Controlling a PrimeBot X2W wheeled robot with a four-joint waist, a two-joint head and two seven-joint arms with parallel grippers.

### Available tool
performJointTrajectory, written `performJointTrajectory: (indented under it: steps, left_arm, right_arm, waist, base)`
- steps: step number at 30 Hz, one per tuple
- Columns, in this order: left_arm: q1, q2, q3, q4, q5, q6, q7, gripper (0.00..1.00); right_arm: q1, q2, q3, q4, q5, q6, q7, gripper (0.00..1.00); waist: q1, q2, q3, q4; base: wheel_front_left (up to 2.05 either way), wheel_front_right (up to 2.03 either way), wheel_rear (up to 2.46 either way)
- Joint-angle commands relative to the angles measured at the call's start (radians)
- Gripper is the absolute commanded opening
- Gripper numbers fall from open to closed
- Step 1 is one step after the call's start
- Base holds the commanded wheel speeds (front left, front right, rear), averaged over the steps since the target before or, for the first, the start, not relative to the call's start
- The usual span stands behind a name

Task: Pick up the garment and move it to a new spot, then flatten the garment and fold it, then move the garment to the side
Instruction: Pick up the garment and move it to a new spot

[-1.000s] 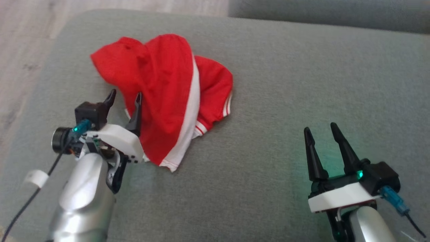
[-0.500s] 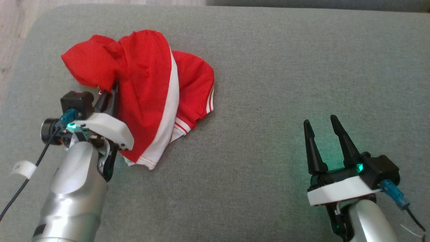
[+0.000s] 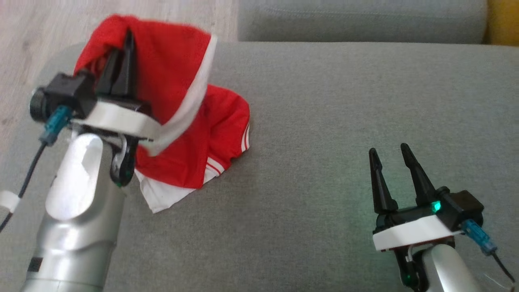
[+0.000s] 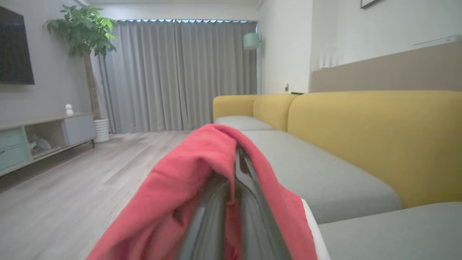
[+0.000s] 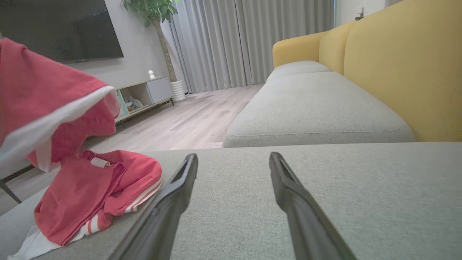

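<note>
The garment (image 3: 174, 81) is a red jersey with white side panels and striped sleeve trim, at the left of the grey sofa seat (image 3: 344, 121). My left gripper (image 3: 126, 38) is shut on a fold of its red cloth and holds that part raised. The lower part still rests on the cushion. In the left wrist view the closed fingers (image 4: 249, 187) are wrapped in the red garment (image 4: 187, 173). My right gripper (image 3: 391, 156) stands open over bare cushion at the lower right, well apart from the cloth. The right wrist view shows the garment (image 5: 90, 187) to the left of its spread fingers (image 5: 177, 187).
The seat's left edge drops to a wooden floor (image 3: 24, 48). A second grey cushion (image 3: 357, 20) lies beyond. Yellow backrests (image 4: 375, 137) run along the sofa. A TV cabinet (image 4: 39, 137), a potted plant (image 4: 86, 39) and grey curtains (image 4: 180, 72) stand across the room.
My left gripper closed on the garment's left side and lifted that part up off the cushion; it now hangs from the fingers. The head view shifted. The right gripper stayed put.
</note>
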Motion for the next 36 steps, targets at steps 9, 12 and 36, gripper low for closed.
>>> performJointTrajectory:
  steps: [9,12,36]
  left_arm:
    - [-0.032,0.047,-0.029,-0.307,-0.015,-0.003,0.152,0.00]
    - [-0.023,0.051,-0.064,-0.355,-0.023,-0.006,0.206,0.00]
    - [-0.217,0.041,-0.359,-0.102,-0.033,-0.016,0.169,0.25]
  right_arm:
    - [-0.014,-0.006,0.031,-0.044,0.024,0.008,-0.008,1.00]
    - [-0.023,-0.006,0.035,-0.056,0.032,0.008,-0.008,1.00]
    - [-0.093,-0.006,0.124,-0.123,0.087,0.008,-0.008,1.00]
  waist:
    - [0.0001,0.0000,-0.023,-0.061]
    - [0.0001,0.0000,-0.015,-0.097]
    - [0.0001,0.0000,0.137,-0.516]
  base:
    - [0.00,0.00,0.00]
    - [0.00,0.00,0.00]
    - [0.00,0.00,0.00]
